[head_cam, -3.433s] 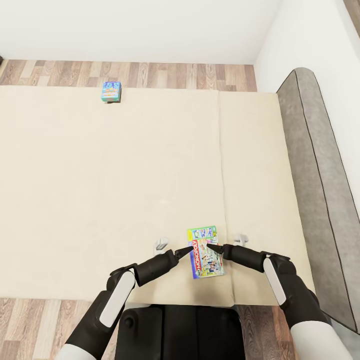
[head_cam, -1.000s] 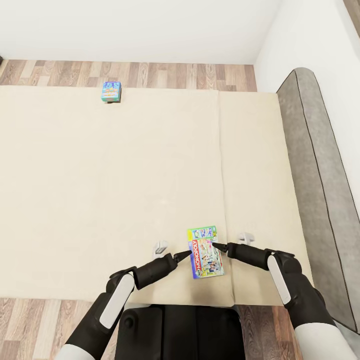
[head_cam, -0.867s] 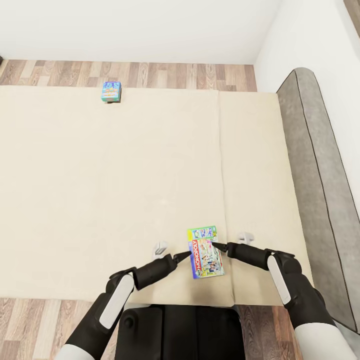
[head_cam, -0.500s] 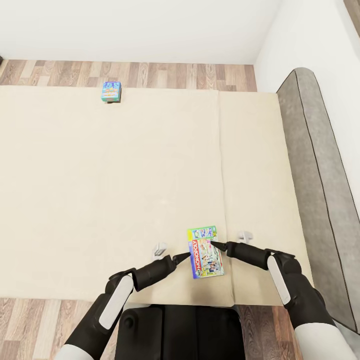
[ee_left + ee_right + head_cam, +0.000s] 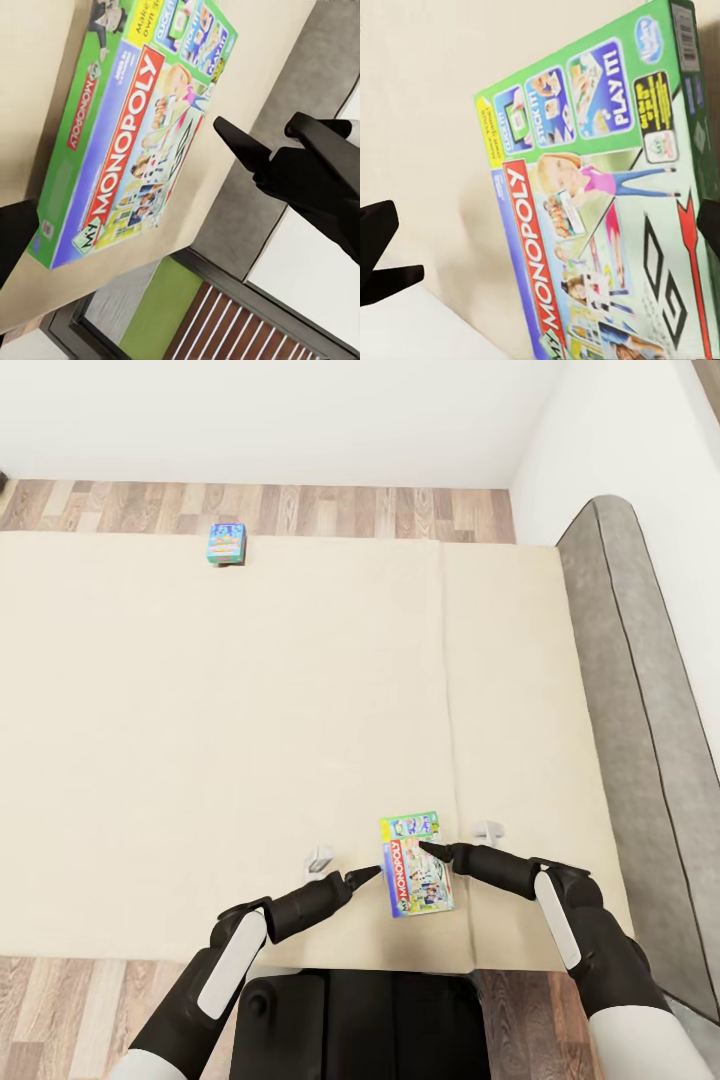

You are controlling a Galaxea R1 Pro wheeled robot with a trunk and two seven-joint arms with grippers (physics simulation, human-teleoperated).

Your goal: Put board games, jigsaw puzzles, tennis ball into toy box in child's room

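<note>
A green-white-red Monopoly board game (image 5: 416,864) lies flat near the front edge of the bed (image 5: 200,710). My left gripper (image 5: 348,864) is open just left of the box, its dark fingertip a little short of the box's edge. On the other side my right gripper (image 5: 456,839) is open, one fingertip over the box's upper right part. The left wrist view has the Monopoly box (image 5: 135,142) with the right gripper's spread fingers (image 5: 247,146) beyond it. The same box (image 5: 607,217) is close up in the right wrist view. A smaller blue board game (image 5: 226,544) sits at the bed's far edge.
The grey padded headboard (image 5: 640,710) runs along the bed's right side against a white wall. Wooden floor (image 5: 380,510) shows beyond the bed and at the near edge beside my base (image 5: 360,1020).
The whole picture has shifted slightly, so the camera moved. Since the oldest frame my left fingertip has drawn back a little from the box's left edge. The box lies as before.
</note>
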